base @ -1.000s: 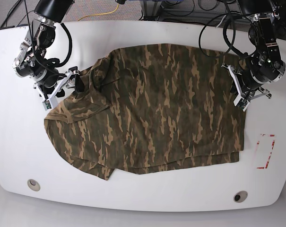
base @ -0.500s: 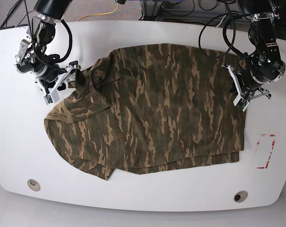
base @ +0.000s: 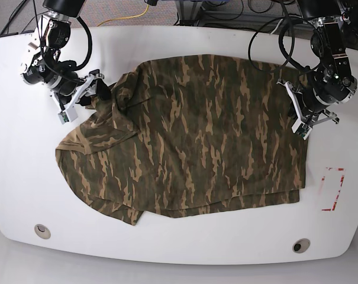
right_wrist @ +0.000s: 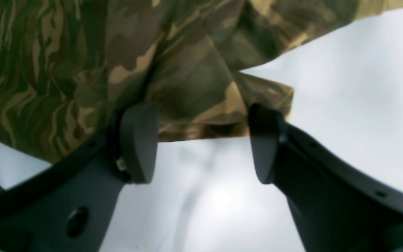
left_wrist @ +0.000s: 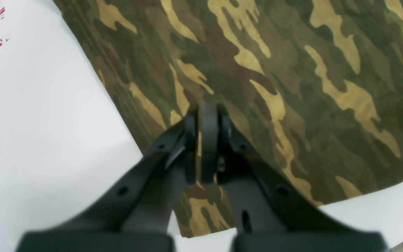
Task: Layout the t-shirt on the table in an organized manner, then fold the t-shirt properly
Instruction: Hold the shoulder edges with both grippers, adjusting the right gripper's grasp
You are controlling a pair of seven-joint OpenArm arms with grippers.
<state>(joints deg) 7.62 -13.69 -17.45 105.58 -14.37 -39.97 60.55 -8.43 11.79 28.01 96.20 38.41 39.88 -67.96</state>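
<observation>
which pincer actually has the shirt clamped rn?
Neither pincer: the left one's jaws are shut on nothing, above the t-shirt. The right pincer stands open, with a cloth corner between its fingers, unpinched.

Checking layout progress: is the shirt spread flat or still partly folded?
Mostly spread, not flat. The shirt covers the table middle, but its bottom edge doubles under and the sleeve by the right gripper is bunched.

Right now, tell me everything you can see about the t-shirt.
The t-shirt is soft camouflage cloth in olive, brown and tan, spread mostly flat on the white table. Its side nearest the right gripper is rumpled and folded over. The left gripper is shut and empty, above the cloth near its opposite edge; the right gripper's open jaws straddle a bunched corner.
</observation>
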